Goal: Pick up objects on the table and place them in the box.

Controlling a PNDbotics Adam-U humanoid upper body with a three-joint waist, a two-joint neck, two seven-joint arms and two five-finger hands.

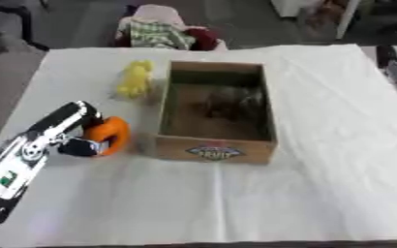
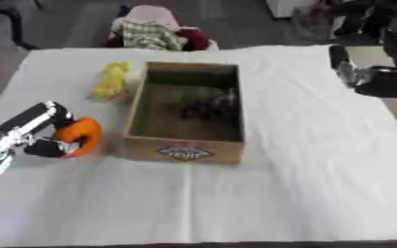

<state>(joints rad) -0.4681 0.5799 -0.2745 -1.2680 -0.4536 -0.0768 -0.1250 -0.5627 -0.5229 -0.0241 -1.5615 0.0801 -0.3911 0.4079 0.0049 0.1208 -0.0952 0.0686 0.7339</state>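
Observation:
An open cardboard box (image 1: 215, 148) stands mid-table with a dark greyish thing (image 1: 232, 102) inside it. A yellow object (image 1: 136, 78) lies on the cloth just left of the box's far corner. An orange object (image 1: 110, 134) lies left of the box's near corner. My left hand (image 1: 77, 147) comes in from the lower left, its dark fingers curled on the orange object's near side. My right hand (image 2: 378, 80) shows as a dark shape at the right edge, off the table's far right side and well away from the box.
A white cloth (image 1: 320, 184) covers the table, with wide bare areas in front of and right of the box. A heap of checked and pink fabric (image 1: 160, 31) sits beyond the far edge.

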